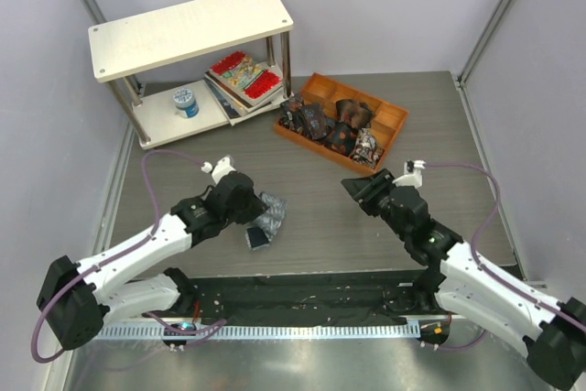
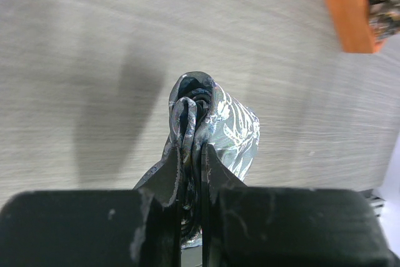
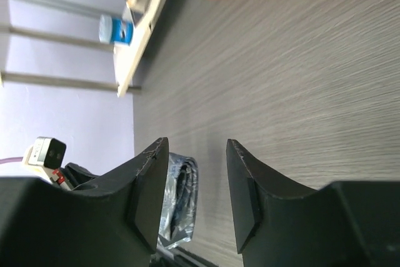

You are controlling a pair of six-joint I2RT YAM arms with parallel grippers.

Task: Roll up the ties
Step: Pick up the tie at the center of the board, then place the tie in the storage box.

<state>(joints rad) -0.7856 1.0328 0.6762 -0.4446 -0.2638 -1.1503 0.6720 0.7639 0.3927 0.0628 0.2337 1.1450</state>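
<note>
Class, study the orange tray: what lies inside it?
Small dark rolled ties with red-orange prints fill most of the orange tray. Some bare floor shows along its far side. Anything beneath the ties is covered.

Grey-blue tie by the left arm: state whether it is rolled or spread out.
Rolled. The left wrist view shows the grey-blue tie wound into a coil, pinched by the left gripper, jaws shut.

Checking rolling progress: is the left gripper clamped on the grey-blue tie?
Yes, the left gripper is shut on the grey-blue tie, coiled fabric pinched in its jaws.
</note>
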